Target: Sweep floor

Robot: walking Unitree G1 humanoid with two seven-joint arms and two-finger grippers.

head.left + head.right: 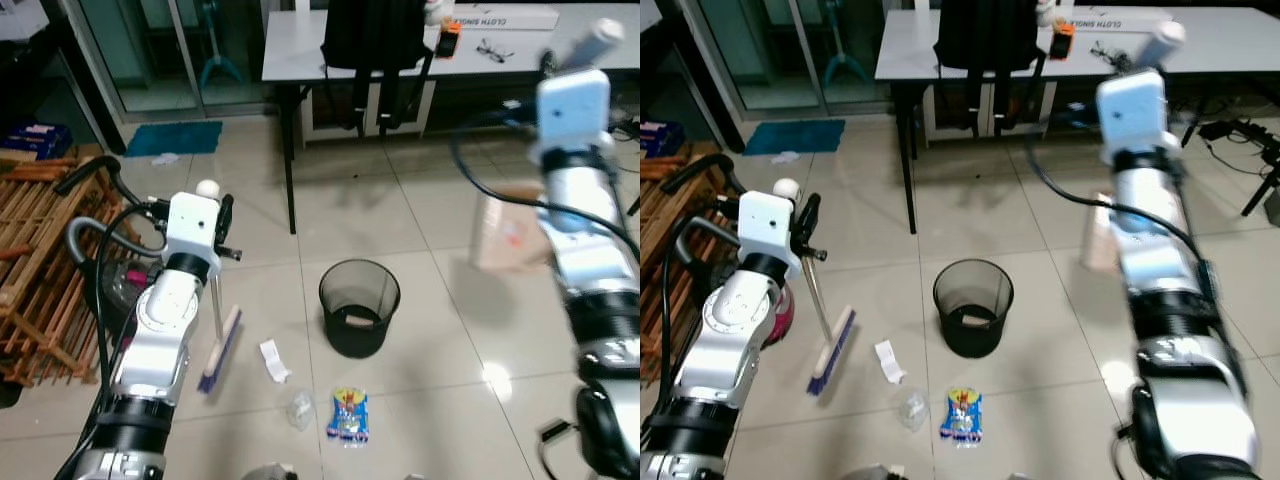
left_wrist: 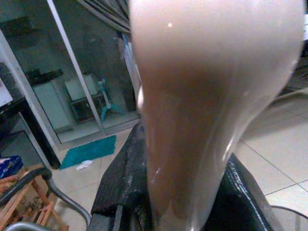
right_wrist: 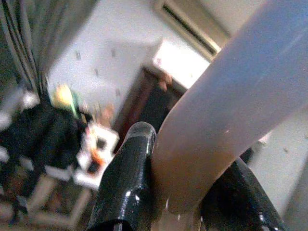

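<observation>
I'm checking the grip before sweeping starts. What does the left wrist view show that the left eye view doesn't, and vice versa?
Left wrist view: the left gripper clamped on the broom handle, seen close. Left eye view: the broom head, bin, floor litter, and the right gripper raised, holding a pale handle. Both: the teal mat and wooden rack.

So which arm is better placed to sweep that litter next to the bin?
Left. The left gripper is shut on the broom handle, its head above the floor beside the paper scrap and snack packet. The right gripper holds a handle raised high, away from the litter.
</observation>
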